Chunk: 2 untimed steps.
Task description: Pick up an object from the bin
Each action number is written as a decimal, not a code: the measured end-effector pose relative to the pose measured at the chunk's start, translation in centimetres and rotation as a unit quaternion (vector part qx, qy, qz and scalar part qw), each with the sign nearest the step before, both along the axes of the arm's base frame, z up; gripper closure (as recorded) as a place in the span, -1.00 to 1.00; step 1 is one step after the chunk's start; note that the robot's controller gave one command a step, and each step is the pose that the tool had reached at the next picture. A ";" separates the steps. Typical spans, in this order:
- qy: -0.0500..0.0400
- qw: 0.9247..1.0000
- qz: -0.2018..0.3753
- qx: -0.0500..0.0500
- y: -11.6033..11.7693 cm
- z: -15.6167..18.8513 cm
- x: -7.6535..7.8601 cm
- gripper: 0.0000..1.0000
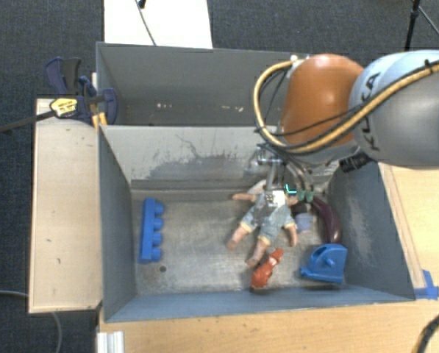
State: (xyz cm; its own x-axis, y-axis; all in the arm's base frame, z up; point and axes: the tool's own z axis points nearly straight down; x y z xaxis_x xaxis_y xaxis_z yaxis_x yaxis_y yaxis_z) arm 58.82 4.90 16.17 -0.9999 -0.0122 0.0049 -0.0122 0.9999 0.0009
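Dark block letters run along the arm's point(403, 109) grey shell near its orange cover point(318, 98). A cable crosses them, and they appear to read KUKA. No writing can be made out on any of the things in the bin point(120, 197).

The gripper point(272, 184) hangs low in the bin's right half, nearer the far wall than the near rim, right over the upper end of a doll point(267, 223). Whether it is released or clenched cannot be told, nor whether it touches the doll.

The doll is a small figure with pale, flesh-coloured limbs and a light grey-blue body. It lies flat on the bin floor, right of the middle. One arm reaches out toward the left wall, and its legs splay toward the near rim.

A red toy point(265, 272) lies just beside the doll's feet, by the near rim. A blue scoop point(324, 263) sits in the near right corner. A dark purple, curved piece point(326, 219) lies along the foot of the right wall, just beside the doll. A blue block point(151, 230) with a knobbed side lies well apart, near the left wall.
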 end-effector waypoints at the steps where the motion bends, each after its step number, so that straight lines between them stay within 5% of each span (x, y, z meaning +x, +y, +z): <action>1: -0.004 1.000 -0.001 0.000 0.0 0.5 0.2 1.00; 2: -0.004 1.000 -0.001 0.000 0.0 0.5 0.2 1.00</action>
